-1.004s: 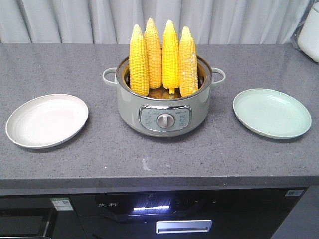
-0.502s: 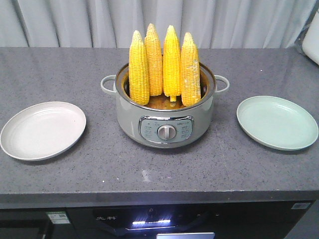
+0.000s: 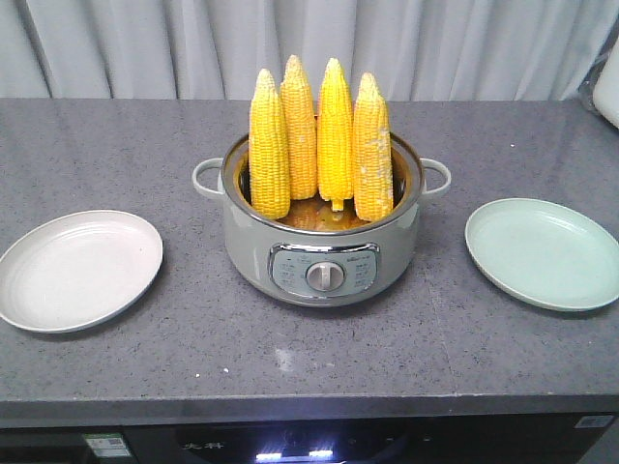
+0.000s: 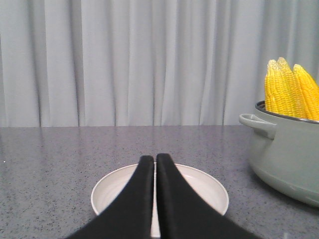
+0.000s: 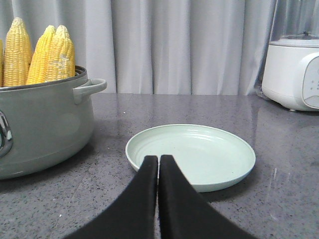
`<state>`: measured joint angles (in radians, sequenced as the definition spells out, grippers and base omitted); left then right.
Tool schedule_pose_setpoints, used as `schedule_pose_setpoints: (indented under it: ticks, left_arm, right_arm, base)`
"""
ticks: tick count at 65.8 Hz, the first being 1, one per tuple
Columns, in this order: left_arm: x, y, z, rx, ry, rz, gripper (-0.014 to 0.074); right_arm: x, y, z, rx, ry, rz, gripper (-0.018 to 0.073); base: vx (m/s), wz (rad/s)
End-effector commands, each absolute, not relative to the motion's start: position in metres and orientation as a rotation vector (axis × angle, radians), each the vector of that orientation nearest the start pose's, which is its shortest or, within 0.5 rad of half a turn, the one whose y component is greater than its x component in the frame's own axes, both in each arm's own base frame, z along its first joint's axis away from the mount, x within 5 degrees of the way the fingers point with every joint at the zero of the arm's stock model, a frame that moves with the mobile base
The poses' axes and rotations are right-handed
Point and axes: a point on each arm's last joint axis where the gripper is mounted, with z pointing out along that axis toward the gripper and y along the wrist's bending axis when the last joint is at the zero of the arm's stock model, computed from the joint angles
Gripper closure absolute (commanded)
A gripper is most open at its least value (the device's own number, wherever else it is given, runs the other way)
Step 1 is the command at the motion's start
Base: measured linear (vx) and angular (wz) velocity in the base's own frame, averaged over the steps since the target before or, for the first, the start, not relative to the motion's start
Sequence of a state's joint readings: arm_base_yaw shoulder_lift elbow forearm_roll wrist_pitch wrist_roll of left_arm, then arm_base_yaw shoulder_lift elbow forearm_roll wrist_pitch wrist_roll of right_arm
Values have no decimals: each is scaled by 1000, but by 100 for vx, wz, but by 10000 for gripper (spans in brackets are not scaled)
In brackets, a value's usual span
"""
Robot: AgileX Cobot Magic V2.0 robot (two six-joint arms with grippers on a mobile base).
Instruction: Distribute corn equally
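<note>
Several yellow corn cobs (image 3: 319,135) stand upright, tips up, in a grey-green electric pot (image 3: 322,256) at the counter's middle. They also show as corn (image 4: 291,92) at the right of the left wrist view and corn (image 5: 37,52) at the left of the right wrist view. A white plate (image 3: 79,269) lies left of the pot, a pale green plate (image 3: 544,253) right of it. My left gripper (image 4: 155,158) is shut and empty, short of the white plate, in front of it. My right gripper (image 5: 158,158) is shut and empty short of the green plate, in front of it.
The pot has side handles (image 3: 205,177) and a front control dial (image 3: 325,276). A white appliance (image 5: 294,74) stands at the back right of the counter. Grey curtains (image 3: 309,43) hang behind. The counter's front edge (image 3: 309,406) drops to an oven below.
The front view has shifted forward and down: pot and plates sit lower in frame and more spread out, and less of the oven below shows. The corn, pot and plates keep their places.
</note>
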<state>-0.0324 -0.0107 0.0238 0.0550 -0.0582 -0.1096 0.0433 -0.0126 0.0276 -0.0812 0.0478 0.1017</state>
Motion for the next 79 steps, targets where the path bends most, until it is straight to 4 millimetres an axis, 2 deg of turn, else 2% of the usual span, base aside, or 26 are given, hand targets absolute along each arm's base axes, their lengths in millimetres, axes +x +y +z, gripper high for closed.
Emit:
schedule_pose_setpoints:
  ticks: [1,79]
  left_arm:
    - [54,-2,213,-15,1366,-87,603]
    - [54,-2,213,-15,1366,-87,603]
  right_arm:
    - [57,3,203,-29,1482,46,559]
    - [57,3,203,-29,1482,46,559]
  base:
    - [5,1]
    - [3,1]
